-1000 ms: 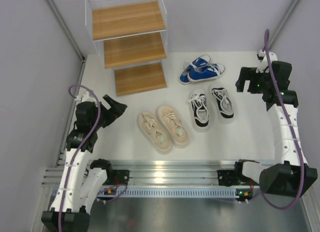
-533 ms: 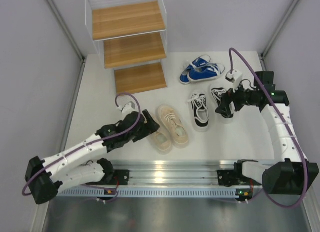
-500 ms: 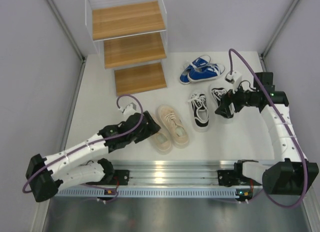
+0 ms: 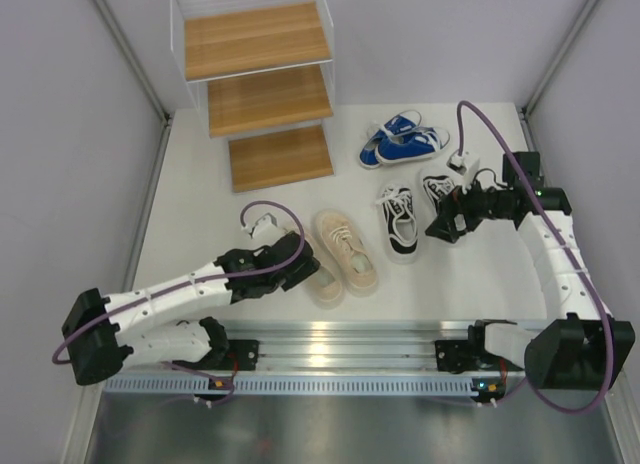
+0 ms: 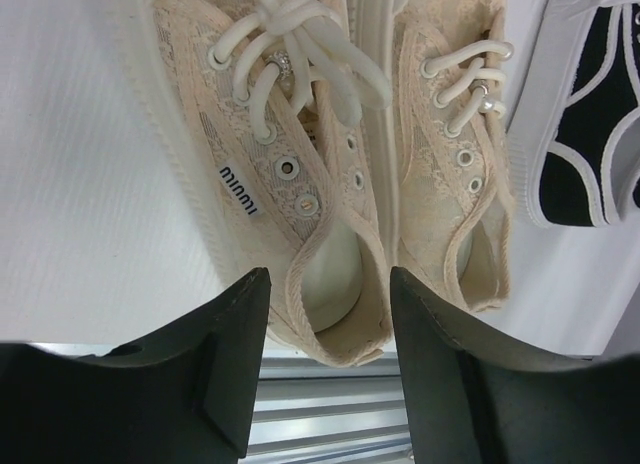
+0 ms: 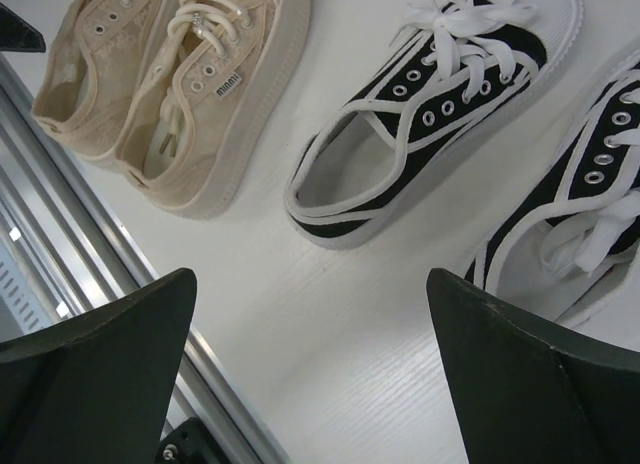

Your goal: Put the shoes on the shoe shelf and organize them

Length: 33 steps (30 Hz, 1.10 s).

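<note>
The beige pair (image 4: 345,249) lies at the near middle of the table. My left gripper (image 4: 298,269) is open above the left beige shoe (image 5: 300,184), and its fingers (image 5: 225,354) straddle the heel without touching it. The black-and-white pair (image 4: 398,222) lies to the right. My right gripper (image 4: 445,224) hangs wide open and empty over the right shoe of that pair (image 6: 570,214), with the other shoe (image 6: 430,104) ahead of it. The blue pair (image 4: 403,141) lies behind. The shoe shelf (image 4: 265,84) stands empty at the back left.
An aluminium rail (image 4: 340,334) runs along the near table edge, right under the beige heels (image 5: 330,384). Grey walls close in the left, right and back sides. The shoes lie close together in pairs.
Both arms have reached in from the sides. The left gripper has come down over the left beige shoe's heel. The right gripper has settled over the right black-and-white shoe.
</note>
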### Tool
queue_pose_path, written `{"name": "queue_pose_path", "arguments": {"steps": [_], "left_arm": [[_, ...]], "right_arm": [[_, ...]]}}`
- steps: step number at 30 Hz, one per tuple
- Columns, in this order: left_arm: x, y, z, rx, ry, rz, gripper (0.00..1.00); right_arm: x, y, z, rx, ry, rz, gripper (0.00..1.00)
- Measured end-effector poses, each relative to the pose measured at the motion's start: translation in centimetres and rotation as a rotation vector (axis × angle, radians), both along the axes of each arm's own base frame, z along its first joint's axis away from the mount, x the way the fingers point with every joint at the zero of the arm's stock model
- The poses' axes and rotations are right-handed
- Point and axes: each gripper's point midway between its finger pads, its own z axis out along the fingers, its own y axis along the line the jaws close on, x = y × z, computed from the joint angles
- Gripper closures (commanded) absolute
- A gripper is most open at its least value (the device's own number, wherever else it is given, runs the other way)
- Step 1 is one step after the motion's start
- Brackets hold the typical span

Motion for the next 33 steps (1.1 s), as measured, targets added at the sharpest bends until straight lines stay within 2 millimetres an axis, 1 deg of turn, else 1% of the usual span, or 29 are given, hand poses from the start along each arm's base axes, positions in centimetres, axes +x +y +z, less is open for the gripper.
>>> {"name": "queue_pose_path", "arguments": {"steps": [8,12,15,16,17,19,20,21,25,28,30,33], "left_arm": [[-0.1,0.3,-1.5,0.062,0.022,-0.002,0.45],[-0.1,0.5,-2.4,0.103,0.033,-0.004,0.49],[-0.2,0.7,-3.8,0.148,0.058,-0.009,0.57],[-0.3,0.8,-4.5,0.17,0.07,-0.011,0.65],[-0.3,0.9,-5.0,0.188,0.08,-0.012,0.69],[-0.4,1.1,-5.8,0.227,0.085,-0.021,0.82],[-0.4,1.2,-5.9,0.239,0.081,-0.023,1.0],[-0.4,1.4,-6.0,0.254,0.078,-0.028,1.0],[-0.2,1.8,-5.9,0.296,0.046,-0.055,1.0],[0.6,3.0,-5.2,0.357,-0.025,-0.066,1.0],[1.2,4.3,-4.0,0.396,-0.094,-0.076,1.0],[2.4,6.3,-1.4,0.417,-0.196,-0.094,1.0]], "right_arm": [[0.3,0.6,0.2,0.04,-0.009,0.003,0.01],[0.2,0.7,-0.1,0.052,0.0,0.004,0.01],[0.0,0.8,-0.3,0.058,0.007,0.002,0.01],[0.0,0.8,-0.4,0.06,0.007,0.003,0.01],[0.0,0.9,-0.4,0.063,0.004,0.004,0.01],[-0.2,0.9,-0.4,0.067,0.001,0.006,0.01],[-0.2,1.0,-0.4,0.069,0.001,0.006,0.01],[-0.3,1.0,-0.4,0.072,0.0,0.006,0.01],[-0.2,1.0,-0.3,0.074,-0.005,0.008,0.01],[-0.2,1.0,-0.3,0.074,-0.006,0.01,0.01],[-0.2,1.1,-0.2,0.073,-0.011,0.014,0.01],[-0.3,1.1,-0.1,0.072,-0.022,0.02,0.01]]}}
